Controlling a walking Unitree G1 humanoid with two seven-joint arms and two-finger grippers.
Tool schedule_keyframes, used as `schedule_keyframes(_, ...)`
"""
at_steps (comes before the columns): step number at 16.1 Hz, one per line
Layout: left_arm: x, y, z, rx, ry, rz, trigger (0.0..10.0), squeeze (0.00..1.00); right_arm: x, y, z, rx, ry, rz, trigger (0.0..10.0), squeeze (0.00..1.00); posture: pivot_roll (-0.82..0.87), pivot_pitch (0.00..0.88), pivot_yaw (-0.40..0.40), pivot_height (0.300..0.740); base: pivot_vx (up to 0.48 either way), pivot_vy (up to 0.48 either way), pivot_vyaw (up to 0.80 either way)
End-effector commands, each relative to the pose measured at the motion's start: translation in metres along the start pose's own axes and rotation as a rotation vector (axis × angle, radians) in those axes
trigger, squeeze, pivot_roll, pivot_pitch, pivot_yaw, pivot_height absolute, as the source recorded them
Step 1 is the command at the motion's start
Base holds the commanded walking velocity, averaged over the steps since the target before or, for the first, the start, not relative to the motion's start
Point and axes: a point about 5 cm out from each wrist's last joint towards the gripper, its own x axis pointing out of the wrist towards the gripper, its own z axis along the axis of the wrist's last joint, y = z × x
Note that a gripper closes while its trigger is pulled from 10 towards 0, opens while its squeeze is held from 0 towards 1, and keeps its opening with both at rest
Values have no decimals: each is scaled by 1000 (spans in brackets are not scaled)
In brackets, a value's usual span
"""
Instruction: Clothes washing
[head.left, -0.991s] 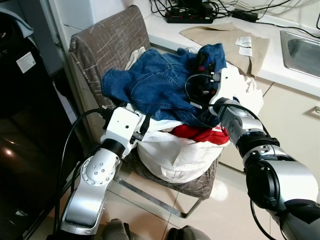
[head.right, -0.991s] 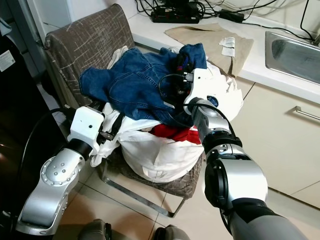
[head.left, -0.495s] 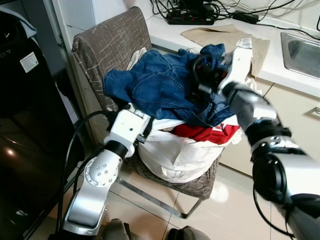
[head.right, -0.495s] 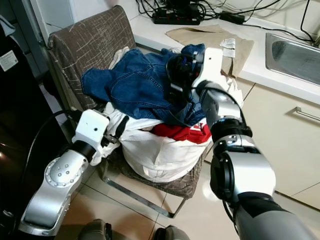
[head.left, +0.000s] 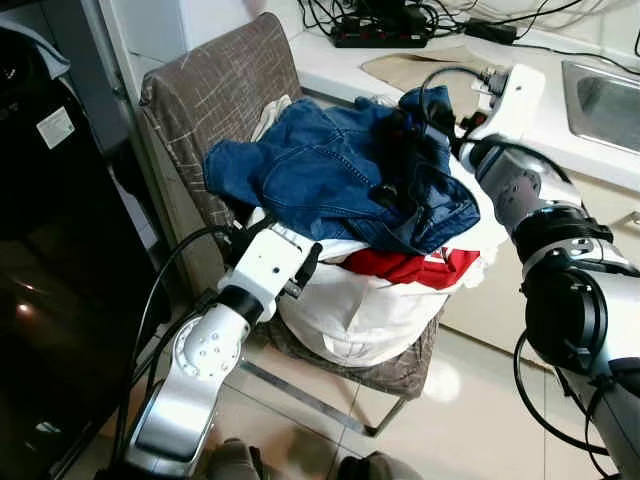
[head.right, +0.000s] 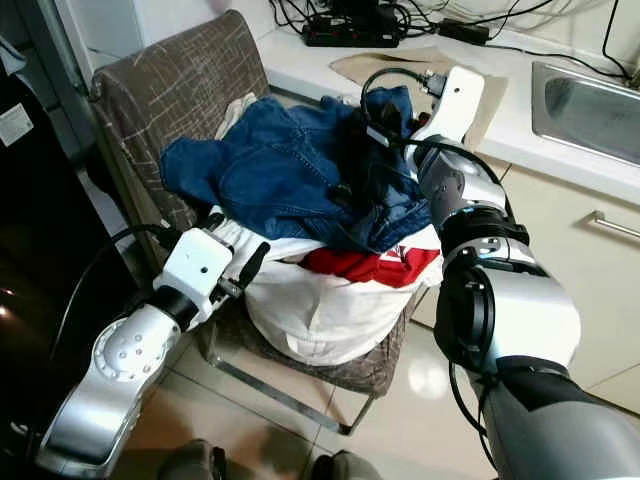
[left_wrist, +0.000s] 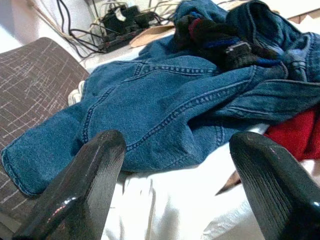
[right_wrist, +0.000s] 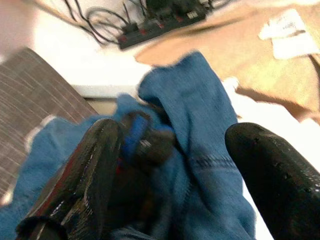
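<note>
Jeans: blue denim (head.left: 330, 175) heaped atop the white laundry bag (head.left: 350, 310) on the chair (head.left: 215, 95); a dark small garment (left_wrist: 220, 37) lies on them
Right gripper (right_wrist: 170, 150): fingers wide, straddling a denim fold, holding nothing
Left gripper (left_wrist: 175, 165): spread wide, empty, low beside the bag
Risk: likely a pinch of one fold only; jeans could drag the red garment (head.left: 410, 266) out, or slide off the pile
Surroundings: counter (head.left: 330, 60) just behind with power strip (head.left: 380, 38), cables and tan cloth (head.left: 440, 72); sink (head.left: 600, 100) beyond; these crowd the lift path

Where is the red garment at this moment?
In the left eye view, the red garment lies on the pile's right side, under the blue jeans and on the white laundry on the chair.
</note>
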Motion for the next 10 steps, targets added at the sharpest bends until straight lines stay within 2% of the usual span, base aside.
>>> schedule_keyframes(1,-8,-1,2,16,11,-12,10000,0,0,-3,8,-21,-19,-28,10000,0,178,97,-60,723,0,0,0)
schedule_keyframes(3,-21,1,-1,17,49,-1,10000,0,0,-2,5,-59,-18,-40,10000,0,217,128,-51,723,0,0,0)
schedule_keyframes(5,-31,2,-3,20,73,8,10000,0,2,11,-3,-194,-26,18,10000,0,250,145,-56,723,0,0,0)
schedule_keyframes(6,-32,4,-1,20,77,27,10000,0,3,23,-13,-294,-6,84,10000,0,263,146,-68,723,0,0,0)
schedule_keyframes(8,-33,7,1,16,78,56,10000,0,2,31,-29,-366,30,133,10000,0,262,139,-84,723,0,0,0)
schedule_keyframes(9,-33,7,2,13,77,65,10000,0,0,28,-39,-382,61,149,10000,0,258,134,-88,723,0,0,0)
schedule_keyframes(10,-32,7,1,0,78,74,10000,0,-2,24,-46,-440,70,177,10000,0,243,126,-88,723,0,0,0)
